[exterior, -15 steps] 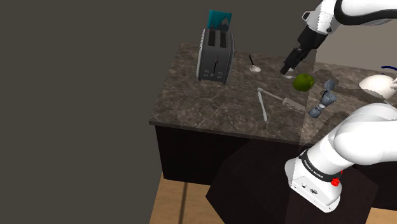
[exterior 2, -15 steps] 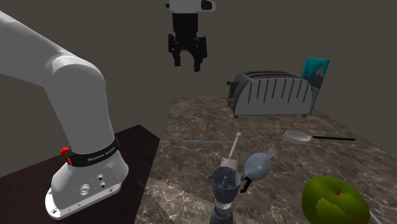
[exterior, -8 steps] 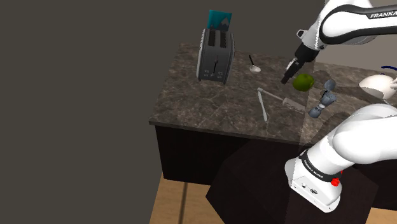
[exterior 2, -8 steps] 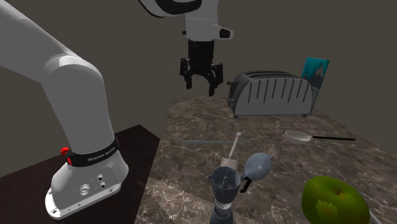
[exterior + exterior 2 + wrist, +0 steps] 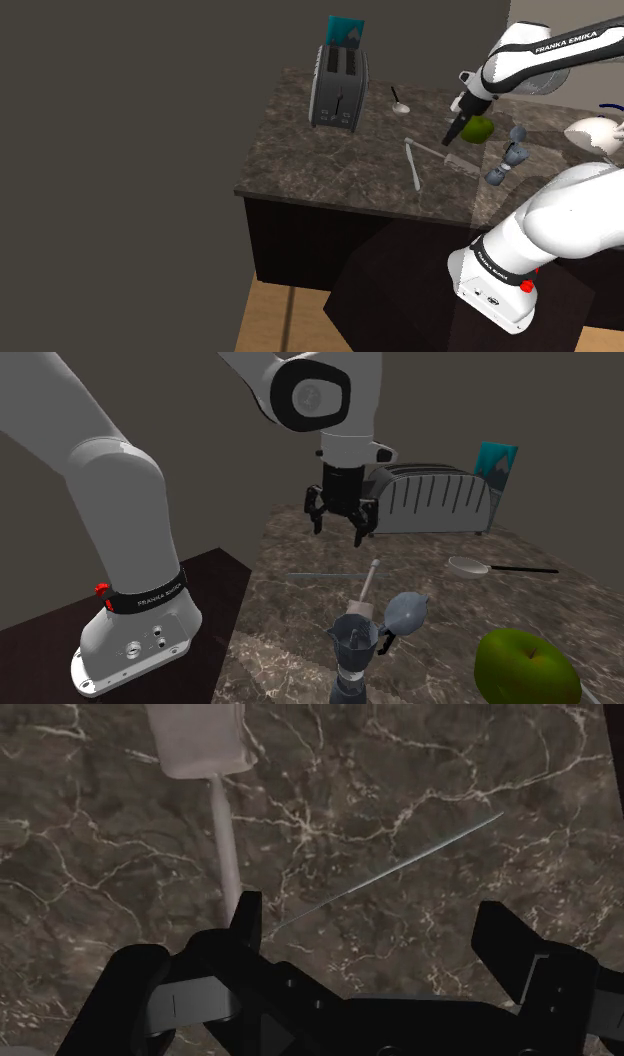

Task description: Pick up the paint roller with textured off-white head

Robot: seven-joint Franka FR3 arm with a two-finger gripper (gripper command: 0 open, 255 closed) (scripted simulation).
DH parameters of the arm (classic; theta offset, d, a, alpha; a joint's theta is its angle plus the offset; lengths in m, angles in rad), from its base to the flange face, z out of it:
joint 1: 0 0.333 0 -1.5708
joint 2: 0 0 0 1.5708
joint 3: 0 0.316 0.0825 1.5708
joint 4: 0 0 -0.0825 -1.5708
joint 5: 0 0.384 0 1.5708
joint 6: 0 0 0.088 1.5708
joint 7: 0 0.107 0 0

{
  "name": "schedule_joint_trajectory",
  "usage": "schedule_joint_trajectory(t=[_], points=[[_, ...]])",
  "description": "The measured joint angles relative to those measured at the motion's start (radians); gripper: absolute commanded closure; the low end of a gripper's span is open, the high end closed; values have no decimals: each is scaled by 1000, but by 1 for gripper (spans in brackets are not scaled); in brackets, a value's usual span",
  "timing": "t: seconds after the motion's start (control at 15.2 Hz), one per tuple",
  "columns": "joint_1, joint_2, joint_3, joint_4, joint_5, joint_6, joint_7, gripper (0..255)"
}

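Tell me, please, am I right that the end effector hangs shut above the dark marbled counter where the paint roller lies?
The end effector is open, not shut, as the wrist view shows. It does hang above the dark marbled counter where the paint roller lies.

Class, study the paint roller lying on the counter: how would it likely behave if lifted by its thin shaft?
The paint roller probably dips head-first: its bulky head sits at one end of a thin shaft. That slim shaft may swivel in the gripper. It looks straight, so likely stiff.
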Motion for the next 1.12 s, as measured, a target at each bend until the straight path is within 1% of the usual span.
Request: schedule_joint_trajectory(t=[0.13,0.26,0.4,0.46,0.53,0.79,0.99,1.06,1.12], points=[[26,87,-61,20,22,61,-79,0],[57,182,-129,39,64,126,-176,0],[99,279,-186,66,140,177,-283,0],[120,334,-213,91,196,193,-349,0],[131,371,-226,100,236,210,-395,0],[148,466,-232,102,367,269,-508,0],[141,554,-202,113,504,307,-609,0],[137,567,-194,113,527,314,-624,0],[135,572,-190,113,537,318,-632,255]])
